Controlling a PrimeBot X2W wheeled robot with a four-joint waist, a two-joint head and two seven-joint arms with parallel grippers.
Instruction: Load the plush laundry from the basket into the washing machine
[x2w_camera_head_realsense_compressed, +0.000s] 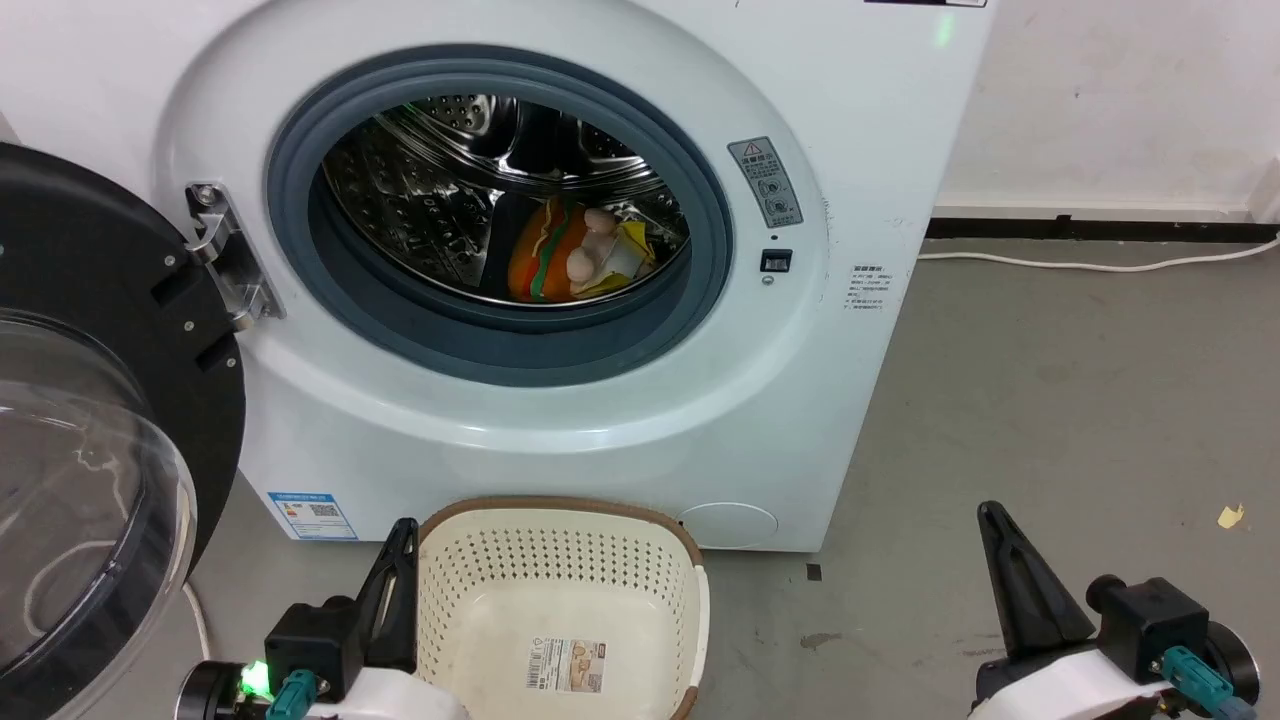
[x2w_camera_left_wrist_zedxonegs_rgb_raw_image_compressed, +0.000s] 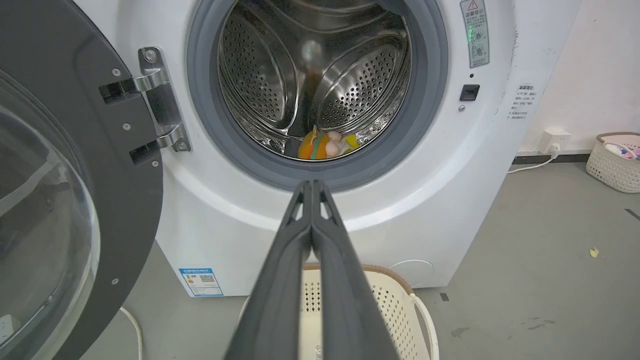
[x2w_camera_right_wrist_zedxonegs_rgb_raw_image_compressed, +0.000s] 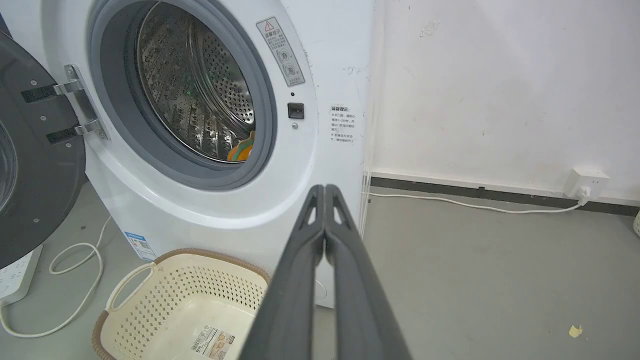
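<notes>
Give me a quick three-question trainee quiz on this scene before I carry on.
1. True or false: the small orange-and-yellow stuffed plush doll lies in the shiny steel drum of the large white washing machine.
2. What lies in the cream-white perforated plastic basket? A the doll; B a barcode label; C a towel.
3. Fill in: the jaws of the left gripper are ____.
Key: 1 true; 2 B; 3 shut.

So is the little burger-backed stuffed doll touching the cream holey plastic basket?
Apart. The head view shows the stuffed doll lying inside the shiny steel drum, while the cream basket sits on the floor below.
</notes>
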